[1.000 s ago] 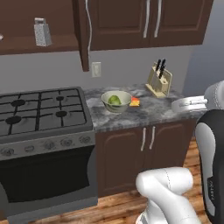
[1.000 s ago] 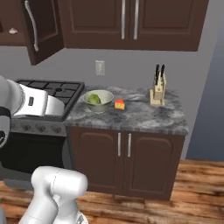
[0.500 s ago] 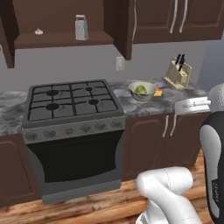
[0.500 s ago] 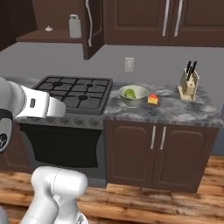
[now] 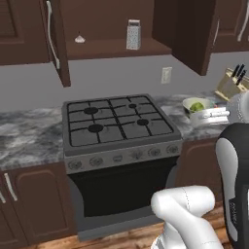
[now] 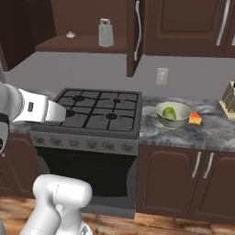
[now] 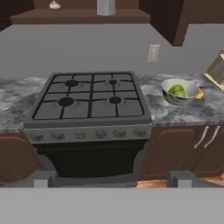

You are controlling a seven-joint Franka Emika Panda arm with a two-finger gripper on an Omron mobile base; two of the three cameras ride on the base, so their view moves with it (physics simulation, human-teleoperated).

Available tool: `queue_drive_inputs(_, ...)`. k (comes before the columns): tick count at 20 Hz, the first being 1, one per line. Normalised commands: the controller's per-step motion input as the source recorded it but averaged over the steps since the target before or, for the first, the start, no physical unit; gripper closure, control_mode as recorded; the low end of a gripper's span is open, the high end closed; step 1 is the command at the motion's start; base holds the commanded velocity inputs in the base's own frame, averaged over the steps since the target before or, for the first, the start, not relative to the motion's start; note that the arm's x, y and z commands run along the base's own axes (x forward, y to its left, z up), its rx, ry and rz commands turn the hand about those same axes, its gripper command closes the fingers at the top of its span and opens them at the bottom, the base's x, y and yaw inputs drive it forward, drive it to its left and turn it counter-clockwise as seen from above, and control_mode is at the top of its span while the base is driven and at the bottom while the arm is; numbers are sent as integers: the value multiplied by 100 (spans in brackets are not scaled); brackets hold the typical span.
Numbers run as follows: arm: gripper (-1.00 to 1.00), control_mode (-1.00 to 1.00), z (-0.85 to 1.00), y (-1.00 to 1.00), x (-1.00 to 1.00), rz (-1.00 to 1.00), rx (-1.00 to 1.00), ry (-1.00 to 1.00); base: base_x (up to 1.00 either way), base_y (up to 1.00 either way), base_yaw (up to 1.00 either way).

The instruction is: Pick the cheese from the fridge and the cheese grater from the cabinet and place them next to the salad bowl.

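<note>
The cheese grater (image 5: 133, 35) (image 6: 105, 33) (image 7: 105, 6) stands upright on the shelf of the open cabinet (image 5: 104, 49) (image 6: 75, 44) above the stove. The salad bowl (image 5: 196, 104) (image 6: 172, 114) (image 7: 179, 92) holds a green lettuce head and sits on the counter right of the stove. The cheese (image 6: 195, 119) (image 7: 199, 94) lies on the counter just right of the bowl. My gripper (image 7: 113, 179) is open and empty, level with the stove front and well short of the counter. The fridge is out of view.
A gas stove (image 5: 116, 121) (image 6: 98, 108) (image 7: 89, 96) with an oven below faces me. A wooden knife block (image 5: 228, 82) (image 6: 228, 96) (image 7: 217, 68) stands at the far right. A small white item (image 5: 80, 38) (image 6: 70, 34) sits on the cabinet shelf. The cabinet doors (image 5: 56, 41) (image 6: 134, 36) hang open.
The whole picture has shifted: the base has driven left, so the stove is now in the middle and the bowl and knife block sit far right. The gripper stays open.
</note>
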Motion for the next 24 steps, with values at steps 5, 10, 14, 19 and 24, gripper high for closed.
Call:
queue_drive_inputs(5, -100, 100, 0, 0, 0, 0, 0, 0, 67, 15, 0)
queue_drive_inputs(10, -100, 100, 0, 0, 0, 0, 0, 0, 90, 39, 0)
queue_drive_inputs(14, -100, 100, 0, 0, 0, 0, 0, 0, 81, 26, 0)
queue_drive_inputs(19, -100, 100, 0, 0, 0, 0, 0, 0, 20, 6, 0)
queue_drive_inputs(24, -100, 100, 0, 0, 0, 0, 0, 0, 0, 0, 0)
